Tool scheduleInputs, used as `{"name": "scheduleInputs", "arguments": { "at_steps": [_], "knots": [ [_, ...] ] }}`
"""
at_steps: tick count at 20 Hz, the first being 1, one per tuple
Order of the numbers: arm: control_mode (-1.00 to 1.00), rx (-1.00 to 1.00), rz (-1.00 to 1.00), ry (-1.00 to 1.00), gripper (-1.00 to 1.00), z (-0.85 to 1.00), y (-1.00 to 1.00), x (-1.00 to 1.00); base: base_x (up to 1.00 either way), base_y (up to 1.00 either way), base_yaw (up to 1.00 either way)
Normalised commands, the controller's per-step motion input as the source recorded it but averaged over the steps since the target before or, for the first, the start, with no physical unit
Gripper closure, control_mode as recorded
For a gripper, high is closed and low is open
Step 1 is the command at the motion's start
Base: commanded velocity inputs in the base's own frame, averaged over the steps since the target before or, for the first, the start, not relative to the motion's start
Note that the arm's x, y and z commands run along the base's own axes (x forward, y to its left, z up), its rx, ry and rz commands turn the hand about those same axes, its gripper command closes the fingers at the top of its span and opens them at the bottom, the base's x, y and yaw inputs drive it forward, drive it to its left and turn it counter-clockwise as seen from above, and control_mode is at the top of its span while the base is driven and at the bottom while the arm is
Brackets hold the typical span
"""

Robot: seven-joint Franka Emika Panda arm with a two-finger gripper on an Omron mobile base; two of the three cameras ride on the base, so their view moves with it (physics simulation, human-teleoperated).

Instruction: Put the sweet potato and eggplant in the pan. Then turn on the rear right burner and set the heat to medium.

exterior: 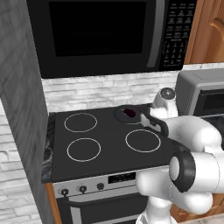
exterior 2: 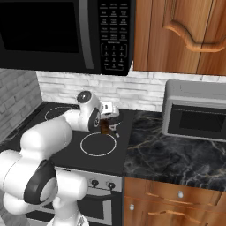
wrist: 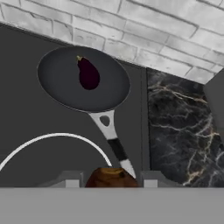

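Black glass of the cooktop [exterior: 109, 140] filled the left base view, with the pan [exterior: 127, 113] sitting on the rear right burner and a dark purple shape, the eggplant [exterior: 129, 113], lying inside it. Three other zones showed bare white rings. The arm reached over the front right ring toward the pan's handle side. Knobs [exterior: 82, 189] lined the front panel below, none of them being touched.

From the right base view, the gripper [exterior 2: 106, 126] hung above the stove just in front of the pan [exterior 2: 113, 116], clenched on a reddish-brown lump, the sweet potato [exterior 2: 105, 127]. A marble counter [exterior 2: 176, 150] and a toaster oven [exterior 2: 196, 110] stood to the right.

In the hand view, the eggplant [wrist: 89, 74] rested inside the pan [wrist: 83, 78], toward its far side. The sweet potato [wrist: 112, 177] sat between the two fingertips [wrist: 72, 180] at the bottom, held above the handle [wrist: 113, 142] and not yet over the pan's bowl.

By this reckoning one vegetable was in; the sweet potato remained to be carried forward and released, and the burner knob had yet to be turned to medium.
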Motion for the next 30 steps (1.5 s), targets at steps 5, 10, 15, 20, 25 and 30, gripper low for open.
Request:
{"name": "scheduleInputs", "arguments": {
  "at_steps": [5,10,15,20,25,30],
  "knots": [
    [-1.00,0.00,-0.12,-0.20,1.00,0.08,0.25,0.35,0.00,0.00,0.00],
    [-1.00,0.00,-0.05,-0.02,1.00,0.27,0.12,0.37,0.00,0.00,0.00],
    [-1.00,0.00,0.00,0.20,1.00,0.16,0.00,0.11,0.00,0.00,0.00],
    [-1.00,0.01,0.05,0.20,1.00,0.01,-0.01,0.00,0.00,0.00,0.00],
    [-1.00,0.00,0.01,0.17,1.00,0.33,-0.02,0.02,0.00,0.00,0.00],
    [-1.00,0.00,0.00,0.22,1.00,-0.05,0.00,0.16,0.00,0.00,0.00]
  ]
}}
